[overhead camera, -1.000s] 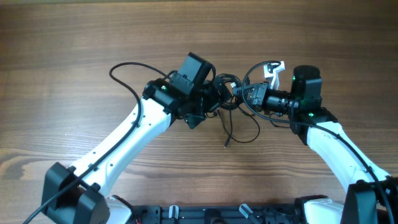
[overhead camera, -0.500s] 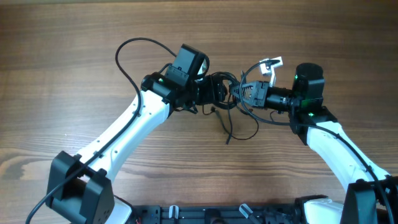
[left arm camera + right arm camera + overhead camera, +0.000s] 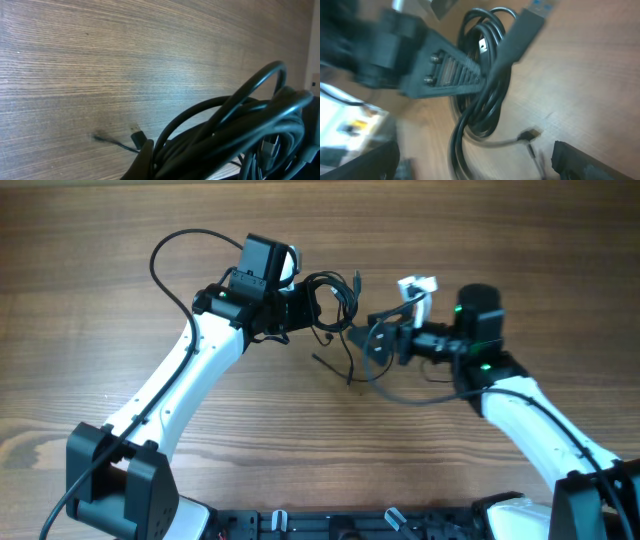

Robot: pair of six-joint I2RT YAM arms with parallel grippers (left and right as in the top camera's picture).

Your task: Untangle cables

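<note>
Left jaws are now clamping the cables, pulling them leftward; right jaws are wide open, starting to close, so the knot is likely loosening.

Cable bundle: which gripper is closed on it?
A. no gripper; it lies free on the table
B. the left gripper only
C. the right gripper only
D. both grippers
B: the right wrist view shows the left gripper clamped on the cable bundle, while the right gripper has its fingers wide apart.
</note>
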